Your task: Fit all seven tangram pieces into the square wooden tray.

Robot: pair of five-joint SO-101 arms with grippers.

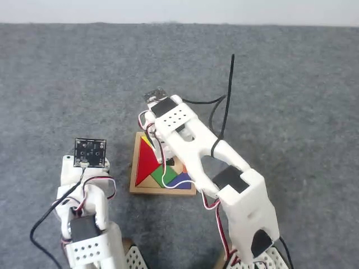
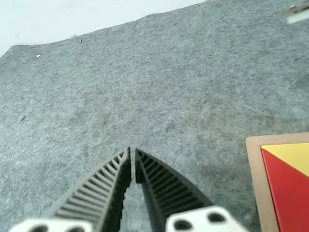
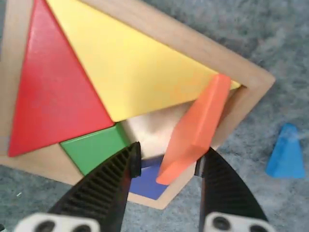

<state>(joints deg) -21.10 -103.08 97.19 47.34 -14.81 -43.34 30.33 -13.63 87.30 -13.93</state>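
The right end effector (image 3: pixel 169 157) is seen open astride the tilted orange piece (image 3: pixel 198 121), which is propped against the wooden tray (image 3: pixel 251 75) at its corner. The left end effector (image 2: pixel 133 153) is closed above the counter (image 2: pixel 145 72), left of the tray.

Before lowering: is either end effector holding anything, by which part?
Left end effector: shut, empty. Right end effector: open around one end of the tilted orange piece, apparently not clamped.
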